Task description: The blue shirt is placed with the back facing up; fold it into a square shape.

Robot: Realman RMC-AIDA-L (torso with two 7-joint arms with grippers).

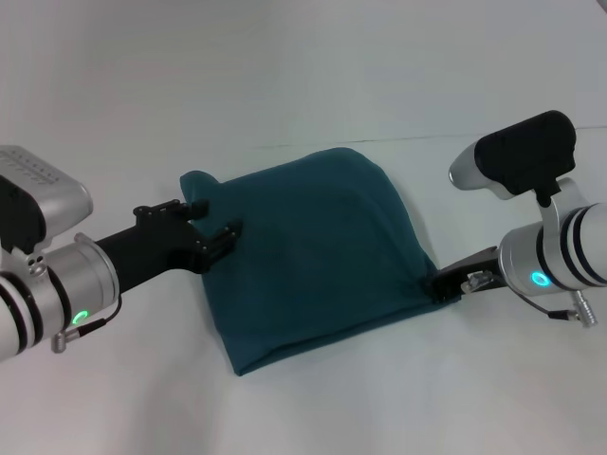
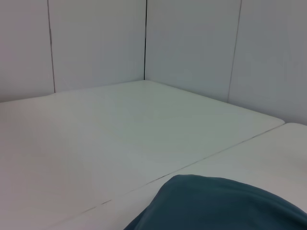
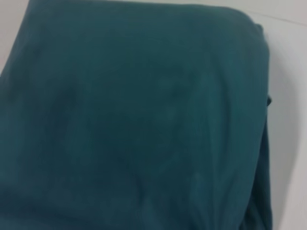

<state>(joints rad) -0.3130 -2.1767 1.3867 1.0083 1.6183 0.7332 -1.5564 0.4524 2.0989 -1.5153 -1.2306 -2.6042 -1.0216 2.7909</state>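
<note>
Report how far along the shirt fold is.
Mostly done: the shirt lies on the table as a compact, roughly square bundle, plain side up. In hand: the left gripper is at its left edge and the right gripper at its right corner; only the right one is pinching cloth. Left: a small flap pokes out at the far left corner, and the far edge is rounded.

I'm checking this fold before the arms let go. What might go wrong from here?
1. The right end effector sits at the blue shirt's right corner; pulling away could drag that corner out and spoil the square.
2. The left end effector rests at the left edge, near a small flap sticking out at the far-left corner; a snag there could undo the fold.
3. The far edge bulges round, so the layers may slump.
</note>
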